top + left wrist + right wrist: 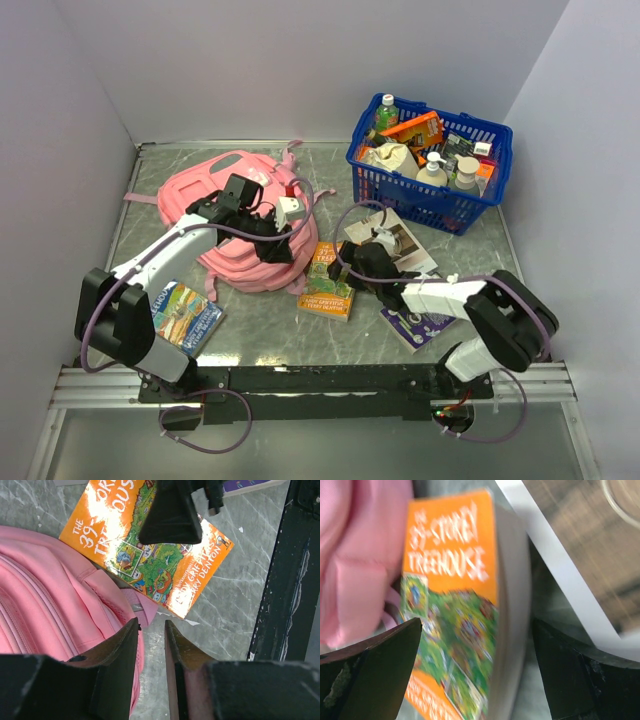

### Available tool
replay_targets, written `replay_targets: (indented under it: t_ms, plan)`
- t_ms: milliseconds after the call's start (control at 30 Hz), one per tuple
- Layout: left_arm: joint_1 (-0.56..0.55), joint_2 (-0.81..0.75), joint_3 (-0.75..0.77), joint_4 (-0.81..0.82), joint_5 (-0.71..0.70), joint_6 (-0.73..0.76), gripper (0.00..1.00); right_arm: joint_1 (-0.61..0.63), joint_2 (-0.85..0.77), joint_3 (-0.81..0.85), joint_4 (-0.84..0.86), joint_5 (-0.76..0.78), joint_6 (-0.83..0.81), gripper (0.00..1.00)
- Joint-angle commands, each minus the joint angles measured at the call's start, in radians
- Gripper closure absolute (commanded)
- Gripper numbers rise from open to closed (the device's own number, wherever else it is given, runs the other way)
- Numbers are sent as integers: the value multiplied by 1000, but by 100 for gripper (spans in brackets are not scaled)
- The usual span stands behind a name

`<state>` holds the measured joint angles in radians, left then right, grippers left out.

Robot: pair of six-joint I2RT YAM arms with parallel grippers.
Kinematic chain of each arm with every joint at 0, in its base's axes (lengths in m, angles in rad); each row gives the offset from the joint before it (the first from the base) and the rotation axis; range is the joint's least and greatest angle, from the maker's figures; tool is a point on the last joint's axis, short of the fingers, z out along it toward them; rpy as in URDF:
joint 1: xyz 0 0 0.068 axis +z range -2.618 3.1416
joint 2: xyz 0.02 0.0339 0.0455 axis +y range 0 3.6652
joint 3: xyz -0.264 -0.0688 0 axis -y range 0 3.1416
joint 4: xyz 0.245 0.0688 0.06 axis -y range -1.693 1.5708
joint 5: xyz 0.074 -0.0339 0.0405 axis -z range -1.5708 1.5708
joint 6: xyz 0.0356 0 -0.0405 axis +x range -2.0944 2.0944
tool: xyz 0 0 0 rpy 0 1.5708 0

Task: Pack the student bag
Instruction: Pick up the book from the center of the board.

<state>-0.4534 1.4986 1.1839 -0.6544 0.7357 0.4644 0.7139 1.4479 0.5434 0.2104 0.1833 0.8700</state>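
Tabletop (270, 340) is grey-green marble-look, w/ pale lavender-white walls (300, 60) on 3 sides and an aluminium rail (300, 385) along the near edge by the arm bases. The student bag (205, 195) lies flat at back-left of the table, pink and soft, w/ zip seams showing in the left wrist view. A blue basket (415, 200) sits back-right, well apart from the bag, full of bottles & boxes; their labels are too small to read. An orange book (328, 285) lies mid-table just beside the bag's right edge. Its cover reads "THE 39-STOREY TREEHOUSE", w/ "GRIFFITHS" and "DENTON" lower down, below a green cartoon pic. A colourful booklet (187, 315) lies near-left by the left arm, text unreadable. A photo print (395, 235) and a purple-covered book (420, 325) lie right of centre, partly under the right arm. L gripper (151, 622) is over the bag's edge next to the book, jaws only a narrow slit apart, nothing seen btw them. R gripper (477, 630) has jaws wide apart, one finger each side of the orange book; can't tell if either pad touches it.
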Motion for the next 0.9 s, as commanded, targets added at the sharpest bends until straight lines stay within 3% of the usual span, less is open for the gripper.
replay_targets:
  t_ms: [0,67,167,267,300,367,400,467,500,533,700,867]
  plan:
    - [-5,-21,3,-17,11,39,68,35,89,-13,101,107,4,0]
    - [-4,-27,-1,-19,7,46,68,41,129,-22,139,102,9,0]
    - [-2,-34,-9,-16,-2,49,68,55,157,-43,227,79,26,12]
    - [-2,-37,-24,-4,-16,48,68,67,135,-77,291,52,18,33]
    - [-4,-37,-30,-1,-22,45,67,67,125,-86,316,41,17,49]
    - [-4,-31,-38,18,-58,31,66,67,109,-111,333,30,17,63]
    - [-4,-29,-47,27,-85,25,62,67,92,-118,339,25,15,78]
    - [-4,-35,-66,55,-157,3,57,67,74,-144,357,27,15,93]
    - [-4,-41,-90,65,-179,3,34,67,59,-152,357,25,17,100]
    - [-4,-57,-107,78,-206,3,31,65,49,-158,354,27,18,100]
    - [2,-75,-185,196,-426,-12,35,62,-7,-178,360,18,9,100]
    - [2,-72,-202,234,-472,-3,45,64,-58,-191,351,-7,-11,100]
